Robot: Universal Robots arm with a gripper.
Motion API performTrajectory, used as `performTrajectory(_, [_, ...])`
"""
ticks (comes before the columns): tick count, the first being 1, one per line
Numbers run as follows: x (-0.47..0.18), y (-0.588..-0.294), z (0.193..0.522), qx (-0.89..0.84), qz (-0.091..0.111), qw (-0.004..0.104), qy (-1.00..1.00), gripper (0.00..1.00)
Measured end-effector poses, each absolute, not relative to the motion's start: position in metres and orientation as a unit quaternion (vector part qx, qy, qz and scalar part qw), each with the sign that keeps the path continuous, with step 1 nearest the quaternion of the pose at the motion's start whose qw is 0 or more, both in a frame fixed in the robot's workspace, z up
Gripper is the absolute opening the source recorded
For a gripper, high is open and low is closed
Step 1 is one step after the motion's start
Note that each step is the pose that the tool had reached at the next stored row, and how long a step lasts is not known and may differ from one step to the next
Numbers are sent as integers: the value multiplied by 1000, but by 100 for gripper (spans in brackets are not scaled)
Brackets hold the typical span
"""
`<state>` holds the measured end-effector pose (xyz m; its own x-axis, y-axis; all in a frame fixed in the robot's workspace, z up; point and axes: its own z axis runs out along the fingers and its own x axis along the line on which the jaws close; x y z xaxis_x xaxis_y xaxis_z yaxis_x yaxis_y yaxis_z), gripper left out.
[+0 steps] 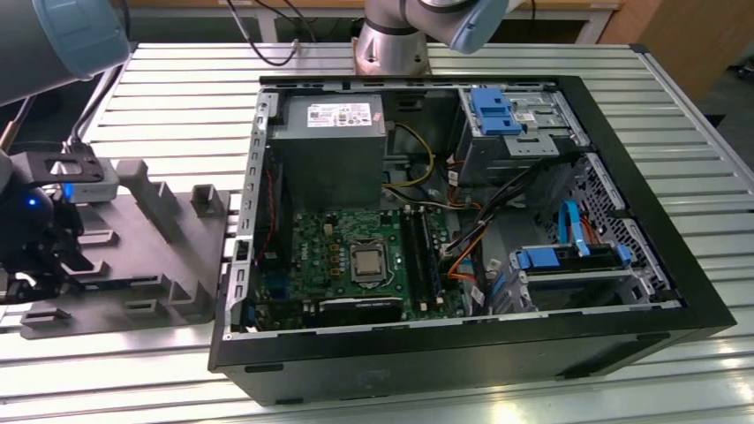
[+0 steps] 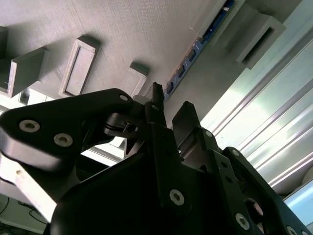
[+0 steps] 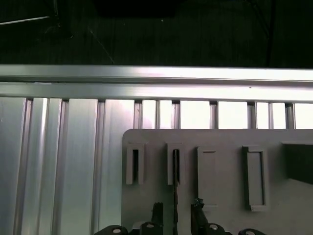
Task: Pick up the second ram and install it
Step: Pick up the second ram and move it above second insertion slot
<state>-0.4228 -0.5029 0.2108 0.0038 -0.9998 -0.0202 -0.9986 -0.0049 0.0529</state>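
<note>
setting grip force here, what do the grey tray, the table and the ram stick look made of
Tray: matte grey plastic, probably; a fine lined texture shows in the second wrist view. Table: bare metal, likely aluminium; bright, reflective grooved slats. Ram stick: circuit board with small dark chips along it.

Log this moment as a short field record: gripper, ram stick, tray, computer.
gripper: open, one finger on each side of the second ram
second ram: standing on edge in the grey holder tray, not lifted
grey holder tray: on the slatted metal table, to the exterior view's left of the computer case
computer case: side open, motherboard exposed
</note>
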Motion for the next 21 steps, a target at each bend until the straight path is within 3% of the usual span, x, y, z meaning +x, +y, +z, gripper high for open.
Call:
performTrajectory(4, [-423,-503,209,711,-21,7,-703,36])
performTrajectory(21, [-423,-503,204,713,-21,7,-701,36])
